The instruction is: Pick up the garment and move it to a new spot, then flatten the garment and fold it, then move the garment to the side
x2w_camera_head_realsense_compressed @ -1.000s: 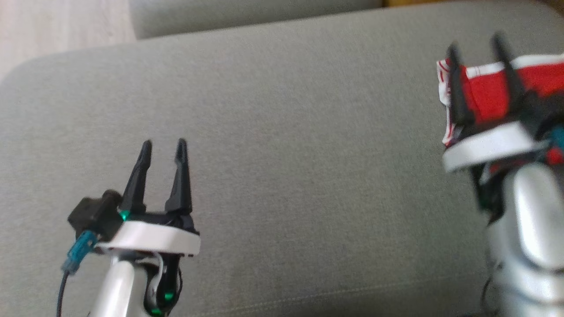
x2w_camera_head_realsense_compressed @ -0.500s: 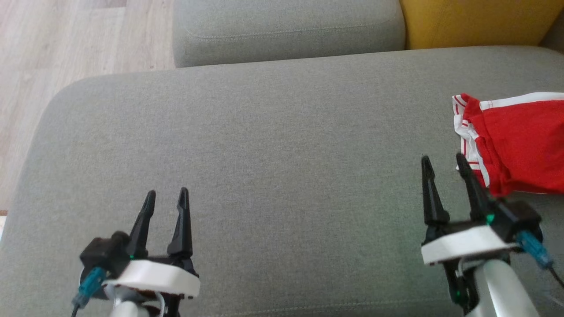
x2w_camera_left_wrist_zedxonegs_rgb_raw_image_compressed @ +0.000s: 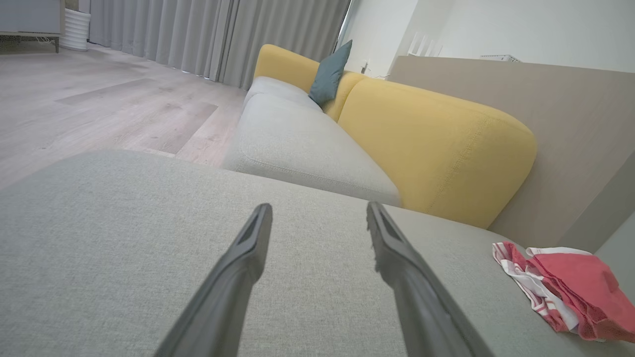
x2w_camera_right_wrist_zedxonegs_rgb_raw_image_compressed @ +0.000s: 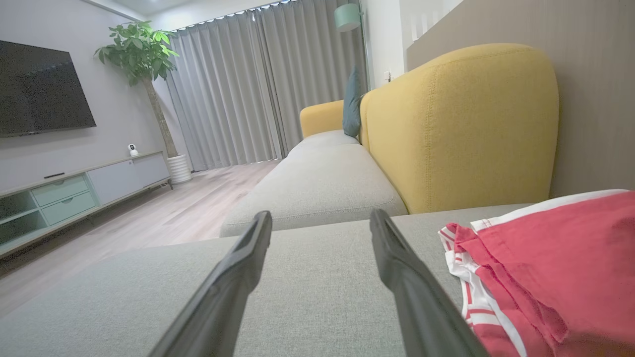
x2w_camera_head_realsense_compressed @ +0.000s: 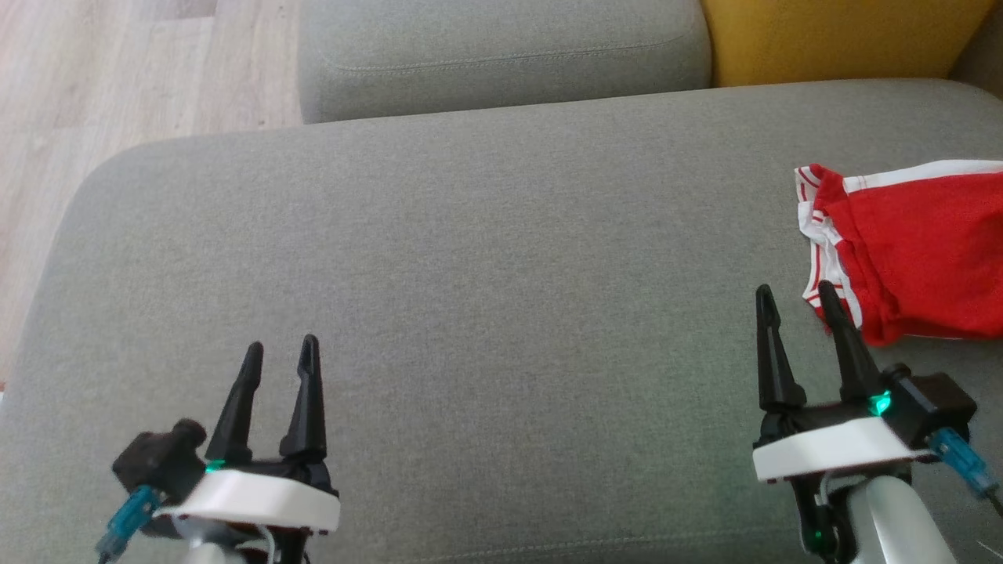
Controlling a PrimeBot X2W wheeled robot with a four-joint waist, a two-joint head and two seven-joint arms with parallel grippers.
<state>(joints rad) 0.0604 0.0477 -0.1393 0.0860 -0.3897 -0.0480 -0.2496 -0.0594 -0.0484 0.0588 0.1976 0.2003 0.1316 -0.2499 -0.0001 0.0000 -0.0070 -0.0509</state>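
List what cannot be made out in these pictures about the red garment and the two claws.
- The red garment: right part cut off by the head view's right edge; full shape unknown.
- The right claw: one finger overlaps the garment's hem in the head view; touching or above, cannot tell.
- The left claw: wrist cut off by the head view's bottom edge.

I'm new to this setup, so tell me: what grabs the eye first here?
The red garment with white trim lies on the right side of the grey cushion. The yellow backrest stands bright behind it. The left tool and the right tool are open and hold nothing, and the right tool is just beside the garment.
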